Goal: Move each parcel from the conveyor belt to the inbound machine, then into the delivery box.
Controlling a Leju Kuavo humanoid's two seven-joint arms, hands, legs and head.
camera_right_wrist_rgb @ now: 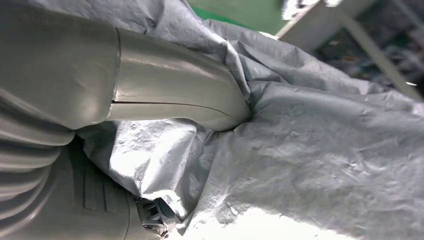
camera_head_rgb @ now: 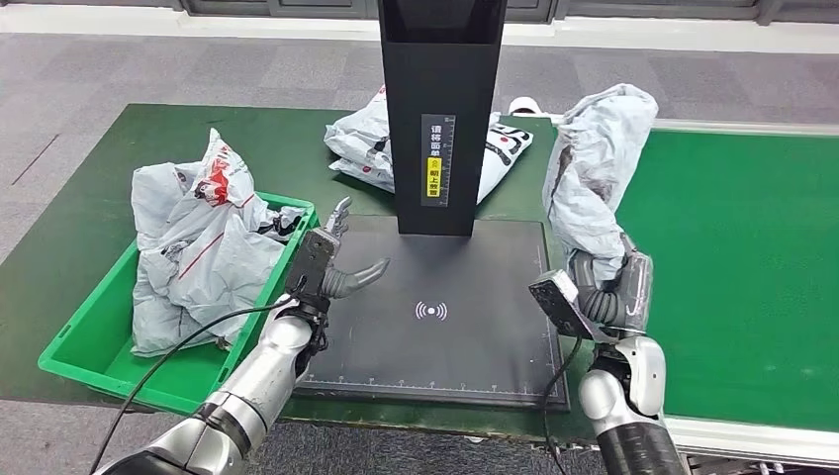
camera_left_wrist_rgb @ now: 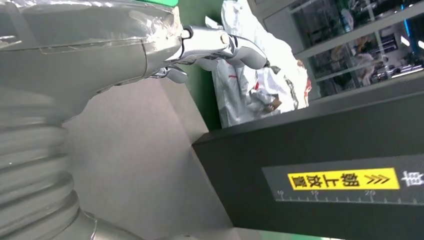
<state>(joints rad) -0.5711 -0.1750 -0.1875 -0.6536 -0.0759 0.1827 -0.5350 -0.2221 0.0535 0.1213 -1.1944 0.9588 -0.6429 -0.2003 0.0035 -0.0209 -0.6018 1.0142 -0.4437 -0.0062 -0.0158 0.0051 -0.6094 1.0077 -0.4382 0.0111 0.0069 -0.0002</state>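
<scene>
Your right hand (camera_head_rgb: 605,287) grips the grey parcel (camera_head_rgb: 594,168) upright; lower it flat onto the scanner plate (camera_head_rgb: 431,341) beside it. Left hand (camera_head_rgb: 331,267) hovers spread, holding nothing.

both arms are silver metal with dark ribbed bands near the elbows. a black cable (camera_head_rgb: 188,341) runs along the left arm to a black wrist box. the left hand (camera_head_rgb: 334,259) has grey fingers; the right hand (camera_head_rgb: 615,289) wears a grey ribbed cover.
</scene>
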